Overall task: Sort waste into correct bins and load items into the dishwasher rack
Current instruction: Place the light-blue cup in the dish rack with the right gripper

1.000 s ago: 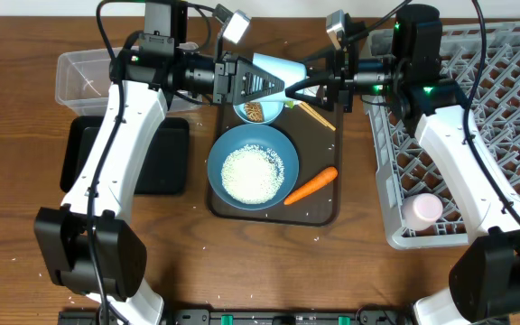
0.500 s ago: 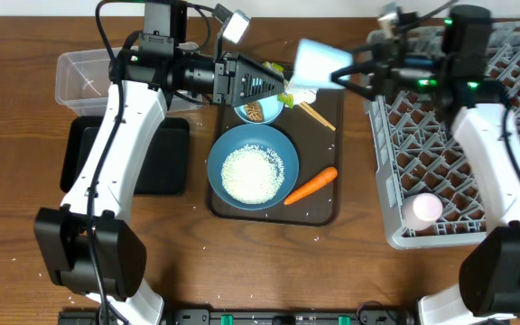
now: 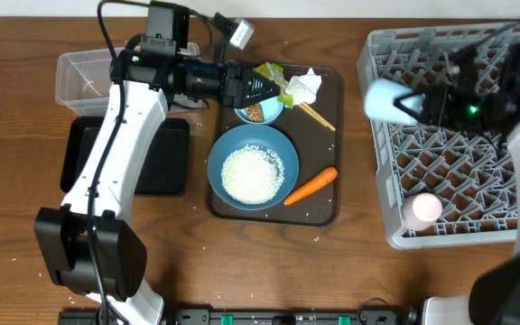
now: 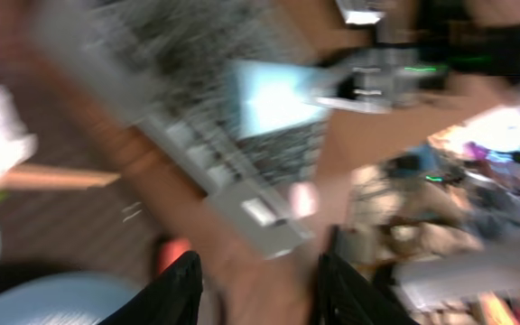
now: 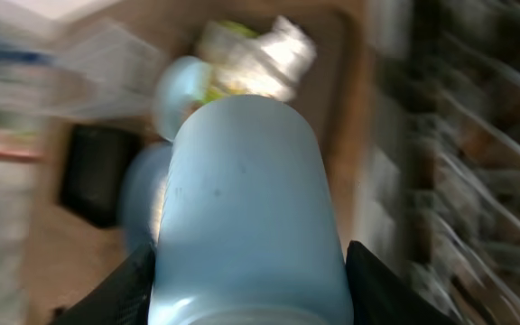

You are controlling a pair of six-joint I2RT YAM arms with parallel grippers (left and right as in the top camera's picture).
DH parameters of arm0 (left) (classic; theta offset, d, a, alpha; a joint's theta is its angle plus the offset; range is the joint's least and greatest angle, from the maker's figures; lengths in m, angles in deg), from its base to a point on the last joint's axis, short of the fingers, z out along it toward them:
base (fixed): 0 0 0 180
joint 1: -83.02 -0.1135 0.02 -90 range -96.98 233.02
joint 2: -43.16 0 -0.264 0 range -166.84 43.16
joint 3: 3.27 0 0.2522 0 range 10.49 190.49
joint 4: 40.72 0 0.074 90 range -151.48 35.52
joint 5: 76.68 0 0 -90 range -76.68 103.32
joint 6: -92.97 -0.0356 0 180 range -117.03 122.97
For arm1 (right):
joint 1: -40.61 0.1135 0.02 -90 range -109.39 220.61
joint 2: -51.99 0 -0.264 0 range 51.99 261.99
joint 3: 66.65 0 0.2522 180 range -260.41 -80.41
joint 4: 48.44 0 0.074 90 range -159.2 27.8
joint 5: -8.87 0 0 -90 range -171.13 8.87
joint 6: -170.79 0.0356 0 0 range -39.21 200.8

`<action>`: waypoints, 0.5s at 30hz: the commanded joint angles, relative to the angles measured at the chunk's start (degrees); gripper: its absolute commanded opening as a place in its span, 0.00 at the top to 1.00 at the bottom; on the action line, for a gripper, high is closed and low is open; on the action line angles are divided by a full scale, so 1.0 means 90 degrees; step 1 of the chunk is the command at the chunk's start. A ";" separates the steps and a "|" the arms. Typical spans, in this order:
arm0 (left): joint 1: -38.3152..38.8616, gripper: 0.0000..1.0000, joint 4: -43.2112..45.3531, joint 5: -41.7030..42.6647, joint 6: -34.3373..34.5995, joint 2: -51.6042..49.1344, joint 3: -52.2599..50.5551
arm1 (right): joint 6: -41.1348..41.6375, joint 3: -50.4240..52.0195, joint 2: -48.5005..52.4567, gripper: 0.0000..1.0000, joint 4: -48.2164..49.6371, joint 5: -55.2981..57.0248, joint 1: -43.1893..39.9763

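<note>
Now light-blue cup [image 3: 382, 97] pinched in R hand [image 3: 412, 106], over rack [image 3: 377, 209] edge; L hand [image 3: 274, 88] spread, by wrapper [image 3: 269, 72].

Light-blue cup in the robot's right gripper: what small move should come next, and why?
Probably carry it slightly further over the dishwasher rack and lower it onto the pegs. The right gripper holds the light-blue cup above the rack's left edge, not yet set down, and the pegs beside it look free.
</note>
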 commanded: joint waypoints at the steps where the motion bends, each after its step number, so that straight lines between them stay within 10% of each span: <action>1: 0.0007 0.57 -0.0260 -0.1875 -0.0010 -0.0019 0.0017 | 0.0221 -0.0245 -0.0539 0.73 -0.0493 0.2023 -0.0058; 15: 0.0007 0.57 -0.0690 -0.3196 0.0158 -0.0061 -0.0068 | 0.0729 -0.0202 -0.0168 0.74 -0.1885 0.4070 0.0311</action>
